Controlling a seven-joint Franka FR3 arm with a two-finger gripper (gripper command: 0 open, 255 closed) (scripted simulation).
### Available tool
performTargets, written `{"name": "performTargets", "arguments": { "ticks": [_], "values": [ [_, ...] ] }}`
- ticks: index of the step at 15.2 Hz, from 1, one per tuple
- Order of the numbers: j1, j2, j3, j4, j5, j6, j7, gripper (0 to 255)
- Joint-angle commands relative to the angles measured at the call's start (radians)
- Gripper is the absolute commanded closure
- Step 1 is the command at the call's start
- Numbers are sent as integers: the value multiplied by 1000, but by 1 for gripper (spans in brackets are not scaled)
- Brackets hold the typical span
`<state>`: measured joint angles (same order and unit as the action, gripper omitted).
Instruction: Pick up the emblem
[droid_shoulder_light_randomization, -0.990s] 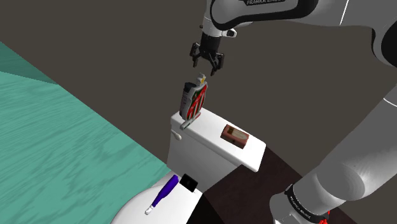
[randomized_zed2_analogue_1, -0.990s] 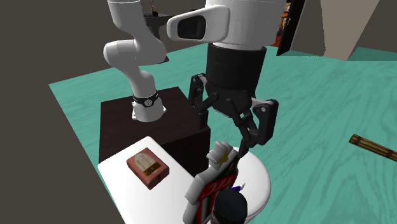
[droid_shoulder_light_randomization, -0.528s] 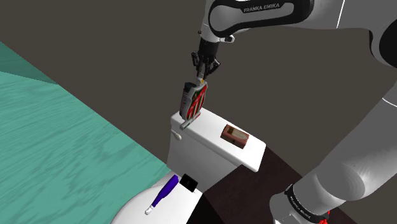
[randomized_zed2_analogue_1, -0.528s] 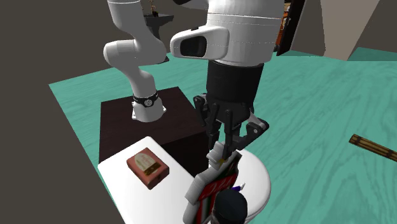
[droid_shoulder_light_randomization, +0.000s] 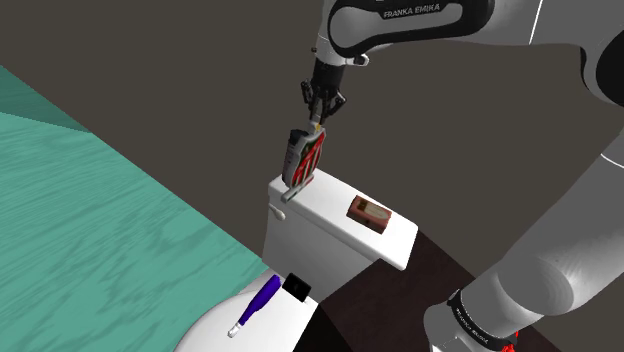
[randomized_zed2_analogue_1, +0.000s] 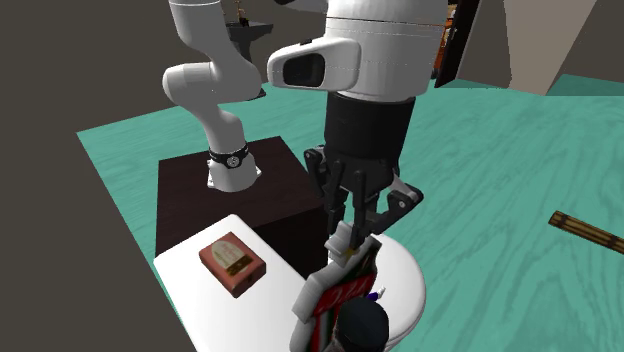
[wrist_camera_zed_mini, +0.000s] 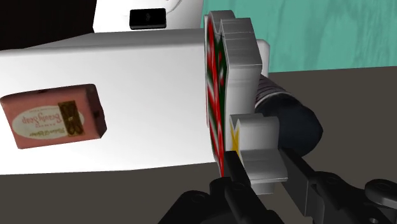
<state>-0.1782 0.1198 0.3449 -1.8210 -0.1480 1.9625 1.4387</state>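
The emblem (droid_shoulder_light_randomization: 303, 160) is a flat red, green and white shield with a grey back, standing upright at one end of a white toilet tank lid (droid_shoulder_light_randomization: 330, 228). My black gripper (droid_shoulder_light_randomization: 318, 120) comes down from above and is shut on the small white tab at the emblem's top edge. In the second exterior view the gripper (randomized_zed2_analogue_1: 350, 238) clasps the top of the emblem (randomized_zed2_analogue_1: 340, 292). The wrist view has both fingertips (wrist_camera_zed_mini: 236, 170) pressed against the tab of the emblem (wrist_camera_zed_mini: 232, 70), with the gripper (wrist_camera_zed_mini: 261, 168) closed around it.
A pinkish-brown soap bar (droid_shoulder_light_randomization: 368, 212) lies on the lid, between the emblem and the stand. Below on the white toilet seat lie a purple brush (droid_shoulder_light_randomization: 257, 303) and a small black box (droid_shoulder_light_randomization: 296, 286). The dark stand (randomized_zed2_analogue_1: 230, 195) adjoins the tank. Teal floor surrounds it.
A second ago the gripper hung open above the emblem. It came down and shut on the emblem's top tab; over the last half second almost nothing moved.
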Motion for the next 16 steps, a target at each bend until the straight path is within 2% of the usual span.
{"name": "performTargets", "arguments": {
  "ticks": [1, 14, 16],
  "values": [
    [0, -4, 0, 16, 2, -19, -3, 255],
    [3, -15, 4, 177, 13, -189, -23, 255],
    [3, -15, 4, 180, 13, -191, -23, 255]
  ]
}}
